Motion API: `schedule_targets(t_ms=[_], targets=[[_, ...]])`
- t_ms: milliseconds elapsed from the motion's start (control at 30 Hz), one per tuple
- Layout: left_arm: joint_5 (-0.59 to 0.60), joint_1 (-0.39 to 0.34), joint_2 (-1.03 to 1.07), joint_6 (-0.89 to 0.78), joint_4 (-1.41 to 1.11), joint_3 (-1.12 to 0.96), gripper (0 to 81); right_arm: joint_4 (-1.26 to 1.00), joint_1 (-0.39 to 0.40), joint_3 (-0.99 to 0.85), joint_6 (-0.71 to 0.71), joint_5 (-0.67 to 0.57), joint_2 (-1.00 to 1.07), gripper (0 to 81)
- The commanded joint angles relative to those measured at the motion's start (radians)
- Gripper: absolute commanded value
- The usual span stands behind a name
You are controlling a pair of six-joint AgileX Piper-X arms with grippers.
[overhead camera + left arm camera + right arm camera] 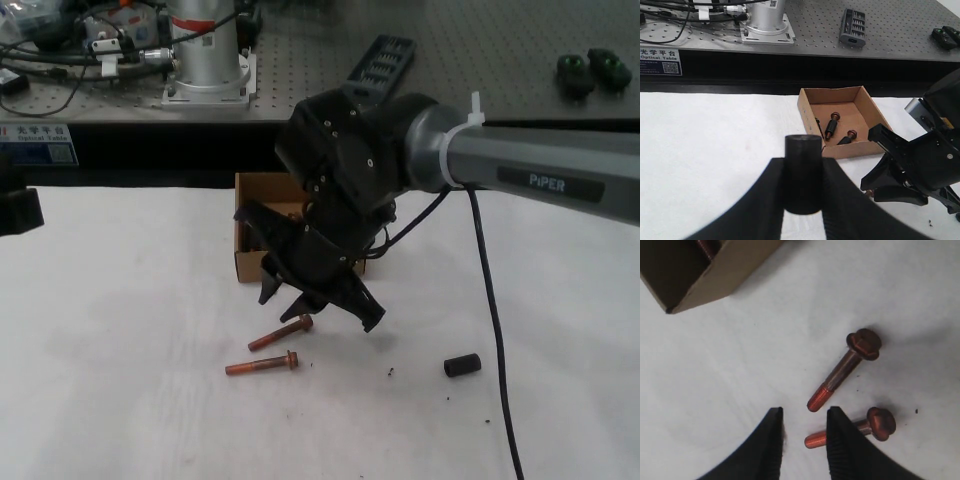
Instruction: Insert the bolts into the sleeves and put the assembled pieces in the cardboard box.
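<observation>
Bolts [842,371] coppery, hex-flanged, sleeve [803,172] black, apparently cylindrical

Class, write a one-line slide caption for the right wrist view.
Open right gripper hovers above two copper bolts lying near the cardboard box.

A white-covered table [120,420] fronts a grey perforated board [480,60] carrying a metal column [207,50], cables [50,40] and a black ridged block [853,27]. A label [659,61] is fixed to its dark edge.
</observation>
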Motion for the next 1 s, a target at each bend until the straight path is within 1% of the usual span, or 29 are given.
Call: schedule_targets(t_ms=[0,67,267,533,767,967], targets=[[-0.013,0.003,-0.010,0.010,-0.019,-0.001,5.6,-0.008,0.011,-0.011,0.045,-0.002,-0.022,23.3],[-0.013,0.003,-0.010,0.010,-0.019,-0.001,5.6,-0.010,0.022,-0.011,0.065,0.006,-0.022,23.3],[-0.013,0.003,-0.010,0.010,-0.019,-0.001,5.6,-0.010,0.045,-0.011,0.066,0.031,-0.022,23.2],[-0.013,0.003,-0.028,0.009,-0.017,-0.001,5.6,-0.010,0.046,-0.011,0.137,0.030,-0.022,23.2],[-0.013,0.003,-0.031,0.010,-0.013,-0.001,5.6,-0.010,0.046,-0.011,0.142,0.026,-0.022,23.2],[-0.013,0.003,-0.031,0.010,-0.013,-0.001,5.6,-0.010,0.046,-0.011,0.203,0.020,-0.022,23.2]])
